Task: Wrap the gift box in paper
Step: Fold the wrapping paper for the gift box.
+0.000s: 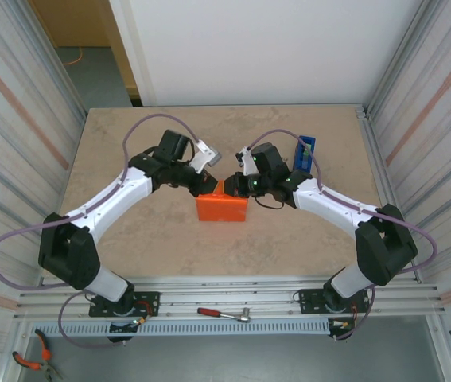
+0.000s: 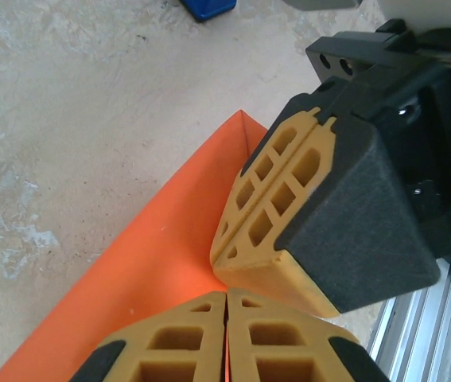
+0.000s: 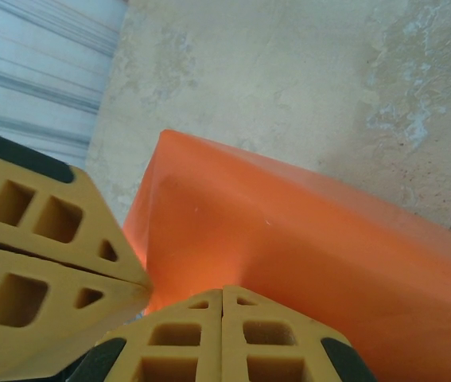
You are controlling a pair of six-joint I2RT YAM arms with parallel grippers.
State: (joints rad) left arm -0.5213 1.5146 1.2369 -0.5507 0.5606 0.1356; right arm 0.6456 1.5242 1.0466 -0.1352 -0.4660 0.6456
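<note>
Bright orange thin paper (image 1: 222,210), folded into a parcel, runs left-right. Left gripper (image 1: 208,186) and right gripper (image 1: 231,188), both pressed together, meet at its far top edge, equally near.

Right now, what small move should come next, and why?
Likely hold the fold with the left gripper and lift the right gripper toward the blue tape dispenser: the bright orange paper sheet forms a parcel, both shut grippers meet on its top edge, and no tape shows.

High rear overview, wrist close-ups sharing paper (image 2: 153,239)
</note>
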